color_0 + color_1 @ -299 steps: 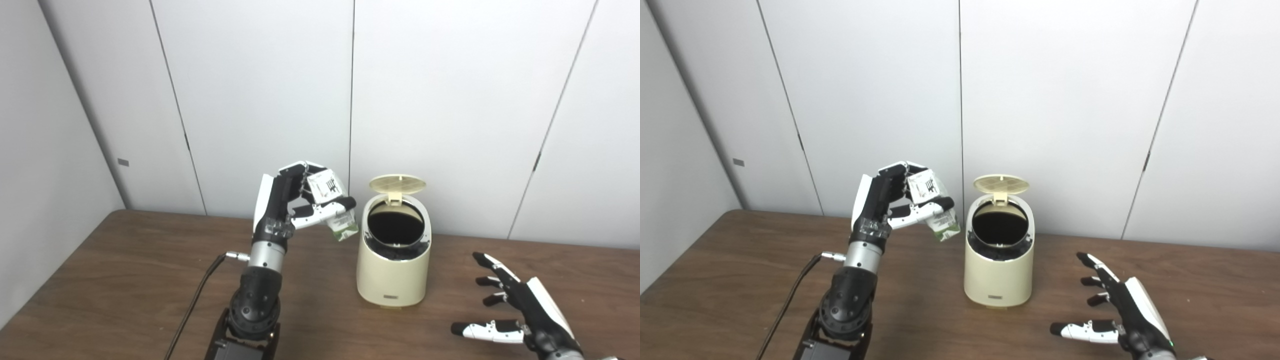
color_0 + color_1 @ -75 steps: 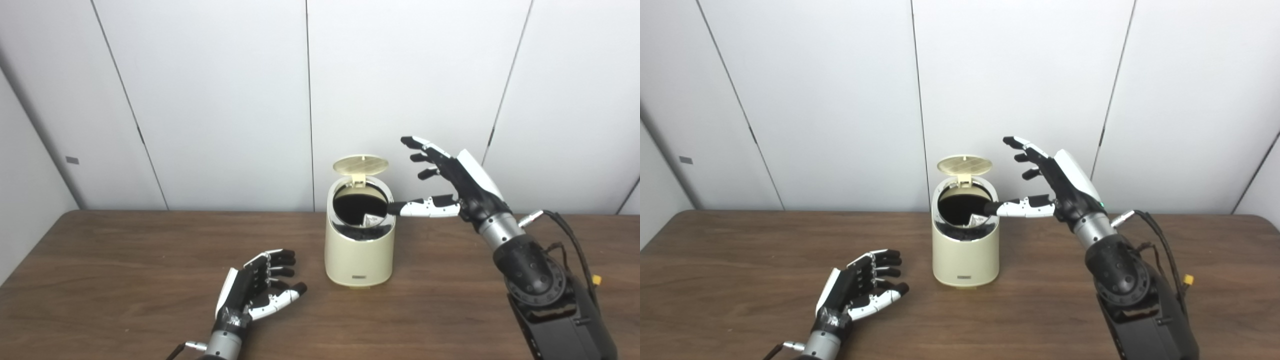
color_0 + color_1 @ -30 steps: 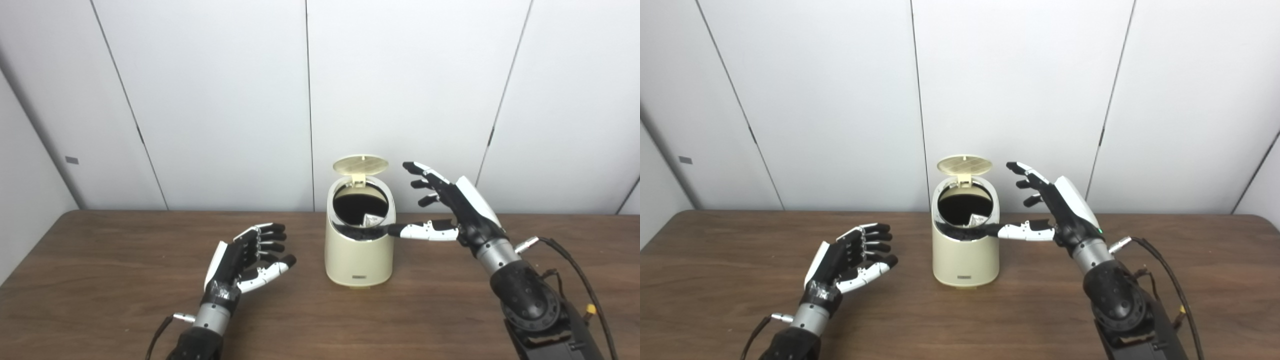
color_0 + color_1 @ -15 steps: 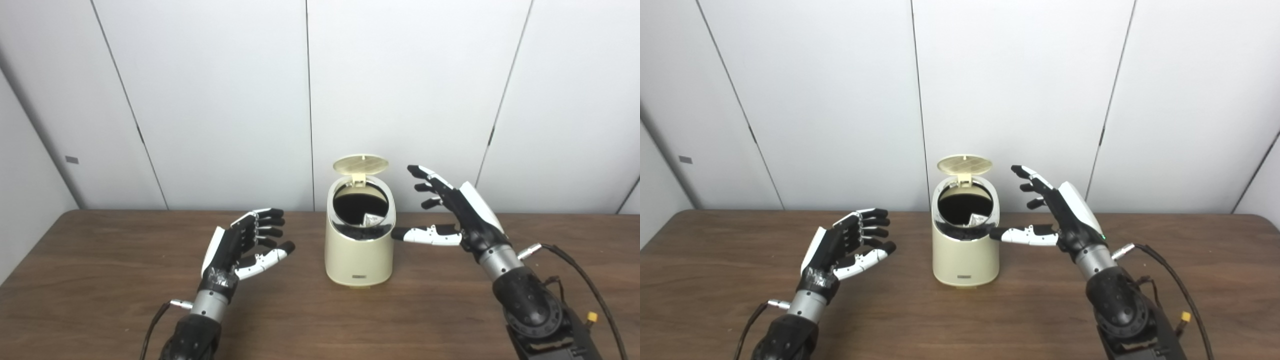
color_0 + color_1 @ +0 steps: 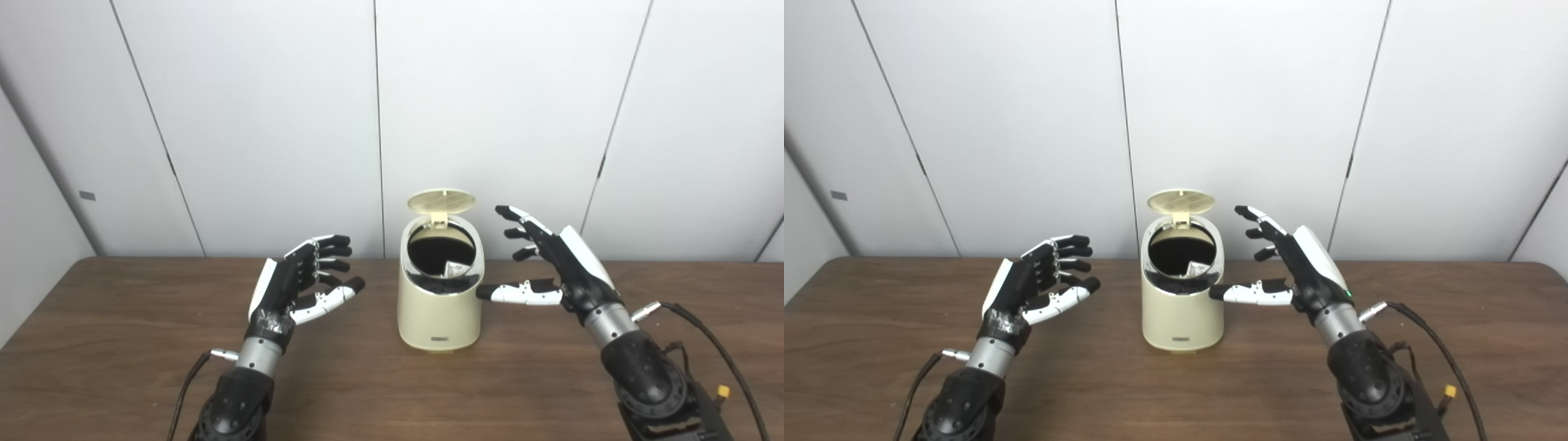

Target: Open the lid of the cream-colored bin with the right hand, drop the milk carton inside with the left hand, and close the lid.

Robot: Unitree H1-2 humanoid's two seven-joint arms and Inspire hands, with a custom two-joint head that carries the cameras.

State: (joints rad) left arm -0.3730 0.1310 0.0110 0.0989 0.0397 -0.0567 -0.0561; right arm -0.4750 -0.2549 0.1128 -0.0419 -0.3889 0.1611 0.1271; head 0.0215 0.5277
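Milk carton (image 5: 454,269) confirmed inside the cream-colored bin (image 5: 440,306): a pale corner visible against the dark interior at the lower right of the opening, centre of frame. Ten seconds back, carried in the left hand beside the bin; drop step therefore judged complete.

Lid (image 5: 441,201) upright on its rear hinge, fully open, unchanged across the recent pictures. Closing step not yet done.

Left hand (image 5: 294,288), left of centre: empty, fingers (image 5: 327,251) released and spread, raised off the desk (image 5: 122,343) and standing well apart from the bin. Over the last few seconds lifted from a low position near the lower edge of frame to its present height; no part in the remaining step apparent.

Right hand (image 5: 1301,269), right of centre: empty, fingers released and splayed, thumb tip close against the bin's right wall just below the rim; contact cannot be confirmed. Over the last few seconds lowered from above rim level to beside the body. Position beside the bin rather than above or behind the lid noted as a concern: lid cannot be pushed down from there.

Judgement: two of three steps finished. Remaining work calls for a hand brought up behind or over the raised lid and pressed forward and down until seated. Risk: sideways thumb pressure sliding the light bin across the desk.
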